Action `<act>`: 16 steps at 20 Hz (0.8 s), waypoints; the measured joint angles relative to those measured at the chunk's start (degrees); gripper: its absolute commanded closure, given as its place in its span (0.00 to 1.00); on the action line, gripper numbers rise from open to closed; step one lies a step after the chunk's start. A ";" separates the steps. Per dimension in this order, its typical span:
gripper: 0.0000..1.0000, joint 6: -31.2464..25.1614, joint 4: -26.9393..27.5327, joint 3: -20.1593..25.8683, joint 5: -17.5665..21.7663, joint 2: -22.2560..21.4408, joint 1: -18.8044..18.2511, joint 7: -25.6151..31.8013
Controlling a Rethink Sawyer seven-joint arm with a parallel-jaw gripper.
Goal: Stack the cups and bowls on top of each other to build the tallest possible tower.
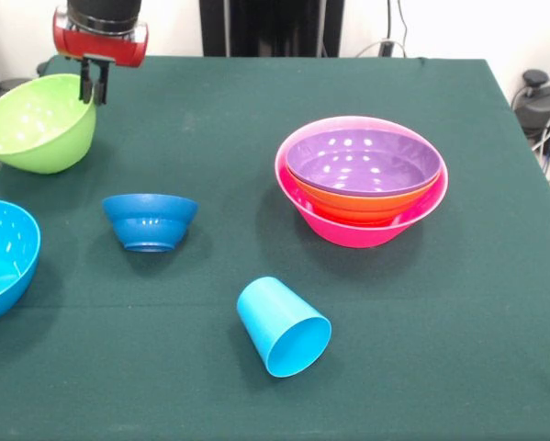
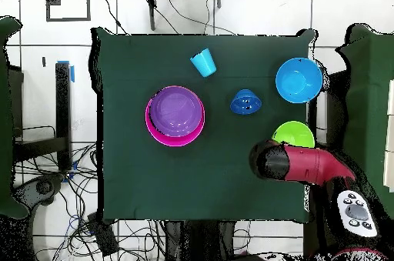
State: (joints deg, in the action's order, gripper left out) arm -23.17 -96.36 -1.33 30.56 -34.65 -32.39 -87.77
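Table (image 1: 256,110) with a dark green cloth carries everything. The arm (image 2: 308,164) reaches in over its edge beside the green bowl. The tower (image 1: 361,179) is the biggest pile: a pink bowl (image 1: 366,230) as base, an orange bowl (image 1: 348,200) nested in it, a purple bowl (image 1: 362,161) nested on top, all upright. In the front view it sits right of centre; overhead it lies left of centre (image 2: 175,115).

The green bowl (image 1: 38,124) stands tilted at the table's edge, its rim caught at the gripper (image 1: 93,87); the fingers are closed on that rim, one inside and one outside. The sky blue bowl (image 1: 4,257) rests upright at the same edge, near the green one and apart from it.

The dark blue bowl (image 1: 150,220) stands upright between the sky blue bowl and the tower, touching neither. The blue cup (image 1: 282,326) lies on its side, mouth facing the front camera, well apart from the bowls.
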 measured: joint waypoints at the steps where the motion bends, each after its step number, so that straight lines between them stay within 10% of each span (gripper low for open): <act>1: 1.00 -0.33 -0.40 0.02 -0.25 -0.58 0.11 0.00; 16: 1.00 -6.20 -3.73 0.00 -4.31 -6.75 4.34 0.00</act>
State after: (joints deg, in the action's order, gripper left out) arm -29.37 -100.09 -1.33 26.24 -41.40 -28.05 -87.77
